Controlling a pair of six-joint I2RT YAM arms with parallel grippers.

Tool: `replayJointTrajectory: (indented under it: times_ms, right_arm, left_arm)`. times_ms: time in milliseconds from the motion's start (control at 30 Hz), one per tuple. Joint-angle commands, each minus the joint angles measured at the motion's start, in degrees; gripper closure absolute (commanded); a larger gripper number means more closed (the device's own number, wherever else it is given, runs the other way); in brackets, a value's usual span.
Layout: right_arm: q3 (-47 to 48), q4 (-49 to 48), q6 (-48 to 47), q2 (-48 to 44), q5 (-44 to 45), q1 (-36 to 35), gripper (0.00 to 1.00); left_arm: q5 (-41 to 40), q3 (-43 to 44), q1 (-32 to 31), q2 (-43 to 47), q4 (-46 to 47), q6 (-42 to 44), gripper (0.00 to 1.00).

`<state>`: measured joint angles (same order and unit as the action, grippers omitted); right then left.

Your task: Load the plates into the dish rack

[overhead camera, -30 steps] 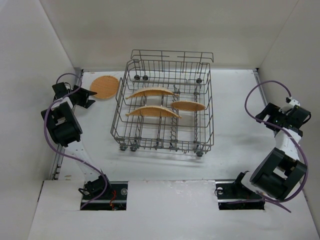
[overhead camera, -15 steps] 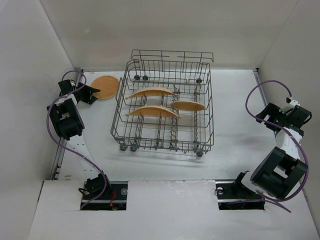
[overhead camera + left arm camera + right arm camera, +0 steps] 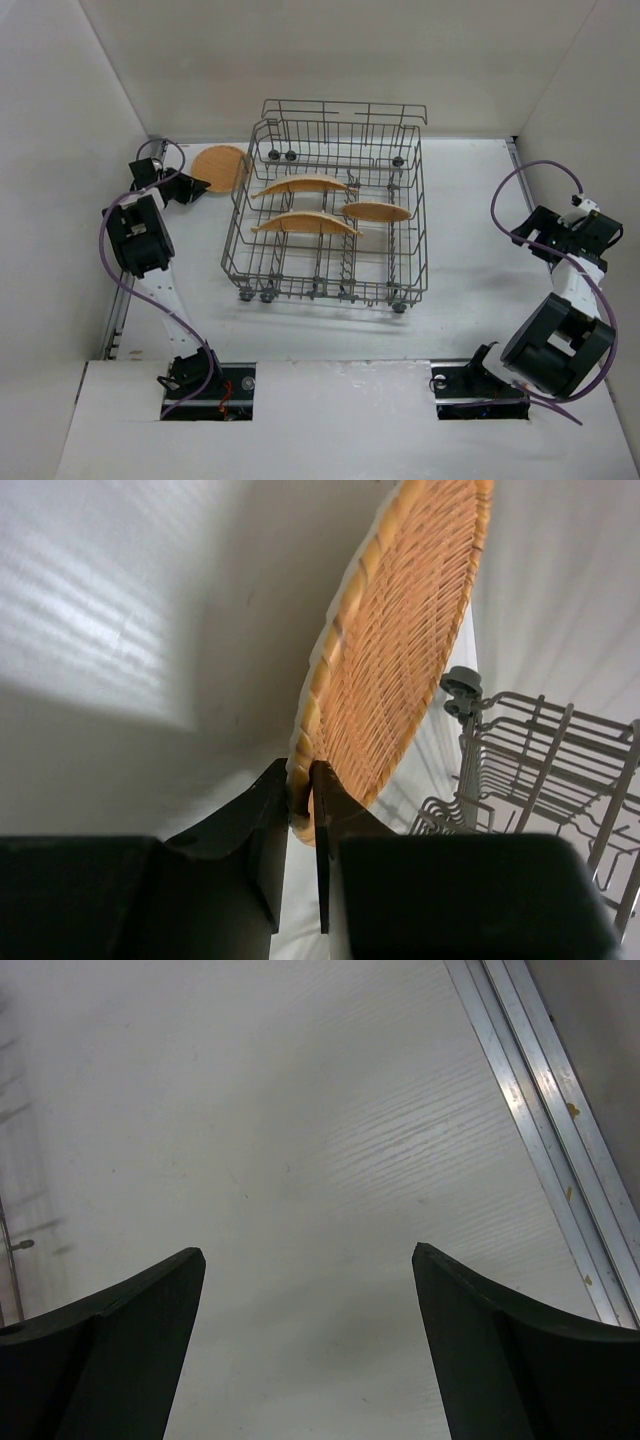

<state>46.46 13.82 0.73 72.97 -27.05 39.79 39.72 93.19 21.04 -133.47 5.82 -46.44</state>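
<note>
Plate [image 3: 400,650] cut off by the left wrist view's top edge, its lower rim hidden between the fingers of the left gripper [image 3: 300,805], dish rack [image 3: 540,750] cropped at the right edge, only a blurred sliver in the right wrist view, right gripper [image 3: 307,1253] cut off below.

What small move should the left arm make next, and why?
Probably lift the fourth plate and swing it over the dish rack. The left gripper is shut on its rim beside the rack, three plates already stand inside it, and the right gripper is open, far off.
</note>
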Motion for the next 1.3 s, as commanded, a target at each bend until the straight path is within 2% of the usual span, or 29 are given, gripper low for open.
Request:
replayJointTrajectory:
  times_ms: [0,367,500,600,700,933,1067,1133,1267]
  right_arm:
    - [2.9,-0.6,-0.1,0.2,-1.3,-0.5,0.10]
    - [1.9,-0.6,-2.5,-1.5,-1.8,-2.6,0.10]
    - [1.3,-0.7,-3.1,-2.6,-3.0,-2.7,0.10]
    - [0.7,-1.0,-3.5,-3.5,-4.0,-2.7,0.10]
    - [0.2,-1.3,-3.9,-4.2,-4.7,-2.8,0.10]
    - [-1.1,-2.1,-4.5,-6.2,-5.7,-2.9,0.10]
    - [-1.3,-2.1,-4.9,-6.5,-5.8,-3.4,0.10]
    - [-1.4,-2.1,-5.0,-6.7,-5.8,-3.5,0.10]
    - [-1.7,-2.3,-5.1,-7.1,-5.6,-3.5,0.10]
  left_arm:
    - [-1.1,-3.4,1.5,9.3,1.6,1.9,0.97]
    - [-1.0,-16.0,4.9,33.3,-1.9,3.0,0.97]
    - [-2.6,-13.8,3.1,41.5,-5.5,6.6,0.97]
    - [-5.7,-9.0,-0.6,46.5,-10.6,13.4,0.97]
    - [-9.3,-3.2,-5.7,49.5,-17.1,22.6,0.96]
    - [-22.2,8.2,-23.5,53.4,-30.1,50.6,0.95]
    - [-27.8,8.0,-35.2,55.6,-33.3,65.8,0.95]
    - [-30.9,6.1,-42.6,57.3,-34.5,75.0,0.95]
    - [-35.8,2.0,-53.1,59.3,-34.6,88.1,0.94]
